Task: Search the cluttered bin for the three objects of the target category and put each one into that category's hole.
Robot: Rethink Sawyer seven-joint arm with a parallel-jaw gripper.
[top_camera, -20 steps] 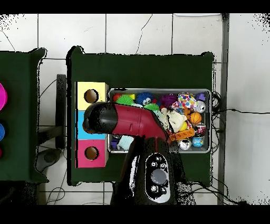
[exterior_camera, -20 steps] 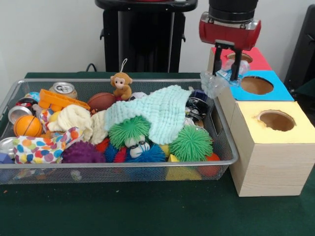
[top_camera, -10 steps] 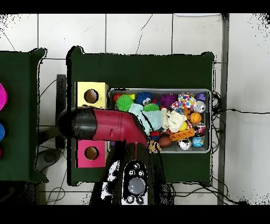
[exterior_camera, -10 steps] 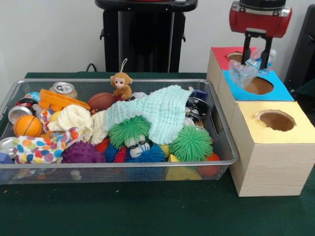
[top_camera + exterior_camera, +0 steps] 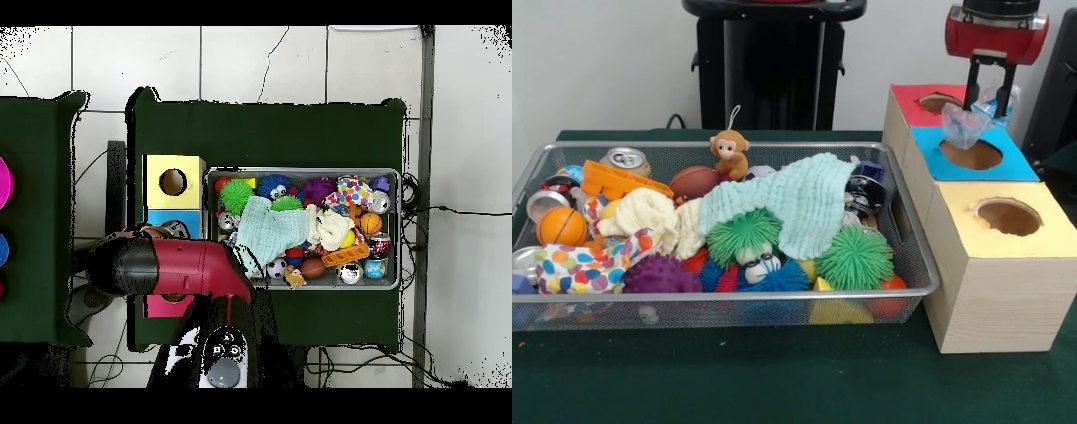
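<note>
Plastic bottle (image 5: pixel 967 124) — crumpled, clear — hangs from the gripper (image 5: pixel 989 91), which is clamped on it above the row of three boxes to one side of the wire bin (image 5: pixel 914 256).

Bin: heaped full. A pale green cloth (image 5: pixel 799 203) drapes the middle; spiky rubber balls, a small basketball (image 5: pixel 560 226), a football (image 5: pixel 695 181), a drink can (image 5: pixel 625 158), a toy monkey (image 5: pixel 728 152) and a spotted cloth (image 5: pixel 587 265) lie round it. We judge any remaining targets are buried in here.

Boxes: yellow-topped box (image 5: pixel 1033 240) nearest the camera, blue-topped box (image 5: pixel 1015 159) in the middle, red-topped box (image 5: pixel 971 102) behind, each with a round hole. In the front view the bottle's lower end hangs just over the far rim of the blue hole (image 5: pixel 971 154), the gripper sitting between blue and red. The overhead view hides the hole under the arm (image 5: pixel 170 268), so we cannot confirm alignment from above.

Step in hand, as we read it: the drop. To do it well we would centre the bottle's lowest part over the hole rather than the gripper, since the bottle hangs off to one side. Lower until the end enters the opening — then let go. A crumpled bottle is light and springy; released high or off-centre, it may catch the rim and bounce onto the box top.
</note>
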